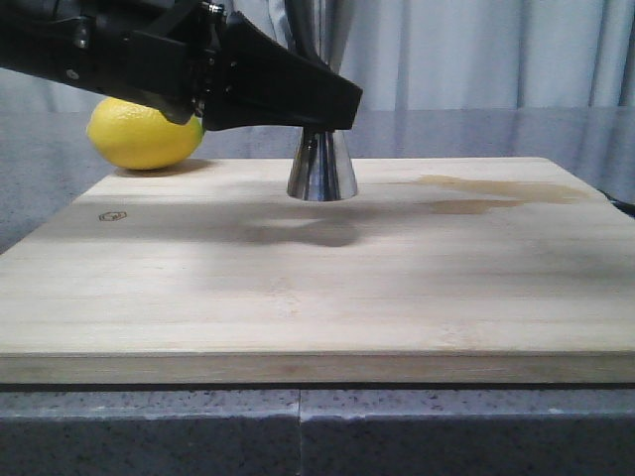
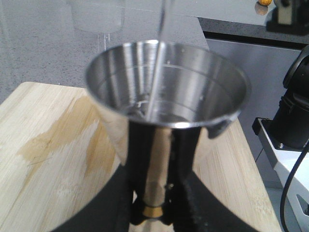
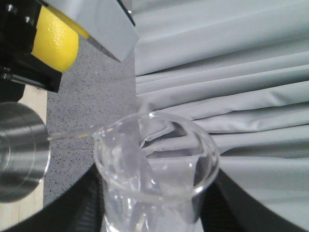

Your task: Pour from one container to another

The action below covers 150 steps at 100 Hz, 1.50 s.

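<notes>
The steel hourglass jigger (image 1: 322, 169) is held a little above the wooden cutting board (image 1: 317, 297). My left gripper (image 1: 322, 114) is shut on its narrow waist. In the left wrist view its open top cup (image 2: 166, 87) has a little liquid at the bottom, and the gold band (image 2: 153, 211) sits between the black fingers (image 2: 111, 208). A thin clear stream (image 2: 157, 72) falls into the cup. The clear glass beaker (image 3: 154, 164) is tilted in my right gripper (image 3: 154, 212), which is shut on it. The stream (image 3: 72, 134) leaves its lip toward the jigger (image 3: 19, 150). Beaker and right gripper are out of the front view.
A yellow lemon (image 1: 144, 132) lies at the board's far left corner, behind my left arm (image 1: 149, 50). A wet brownish stain (image 1: 496, 190) marks the board to the right of the jigger. A grey curtain (image 1: 476, 50) hangs behind the speckled counter (image 1: 446, 436).
</notes>
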Available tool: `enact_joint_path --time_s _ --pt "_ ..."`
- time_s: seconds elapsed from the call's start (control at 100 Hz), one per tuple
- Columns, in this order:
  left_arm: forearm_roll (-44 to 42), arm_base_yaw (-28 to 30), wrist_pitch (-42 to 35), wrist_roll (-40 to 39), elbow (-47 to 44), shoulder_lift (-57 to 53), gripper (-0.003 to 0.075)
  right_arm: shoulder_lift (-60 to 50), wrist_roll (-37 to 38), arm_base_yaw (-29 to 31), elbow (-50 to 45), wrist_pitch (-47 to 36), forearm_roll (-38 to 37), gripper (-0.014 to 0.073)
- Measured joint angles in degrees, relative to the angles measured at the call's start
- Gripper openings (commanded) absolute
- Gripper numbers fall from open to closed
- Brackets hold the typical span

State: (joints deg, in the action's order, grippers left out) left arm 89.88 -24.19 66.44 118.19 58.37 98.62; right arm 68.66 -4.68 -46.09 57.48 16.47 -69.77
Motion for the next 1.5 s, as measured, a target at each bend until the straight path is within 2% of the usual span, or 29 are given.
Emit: enact_joint_path --time_s 1.5 --pt "0.0 0.0 0.0 0.0 0.0 0.0 -0.0013 0.0 -0.5 0.0 0.0 0.4 -4.5 0.0164"
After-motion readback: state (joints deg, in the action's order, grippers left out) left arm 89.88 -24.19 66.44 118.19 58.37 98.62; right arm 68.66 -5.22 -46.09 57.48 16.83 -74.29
